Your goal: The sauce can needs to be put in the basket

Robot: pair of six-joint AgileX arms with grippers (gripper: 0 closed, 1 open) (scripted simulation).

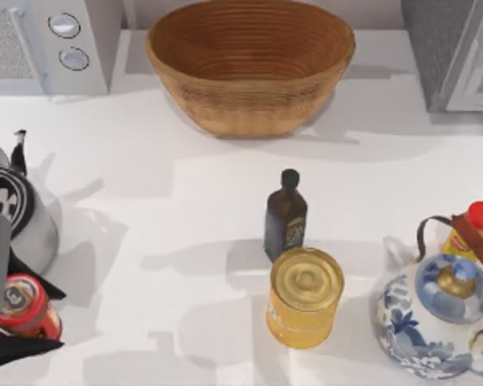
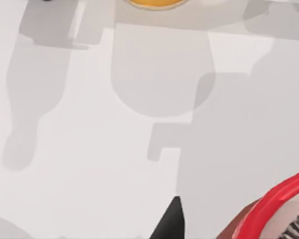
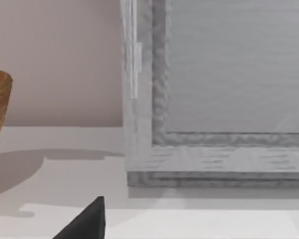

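A rendered kitchen counter: microwave [image 1: 52,44], teapot [image 1: 435,310], oil bottle [image 1: 286,215], wicker basket [image 1: 249,64].

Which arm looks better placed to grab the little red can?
The left. Its gripper is already right at the sauce can at the table's left edge, black fingers on either side; the basket sits farther back.

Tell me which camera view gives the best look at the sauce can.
The top view: the sauce can stands whole at the table's left edge, red body and label visible, with the left gripper around it. The left wrist view catches just a slice of its red rim. The right wrist view faces a grey cabinet.
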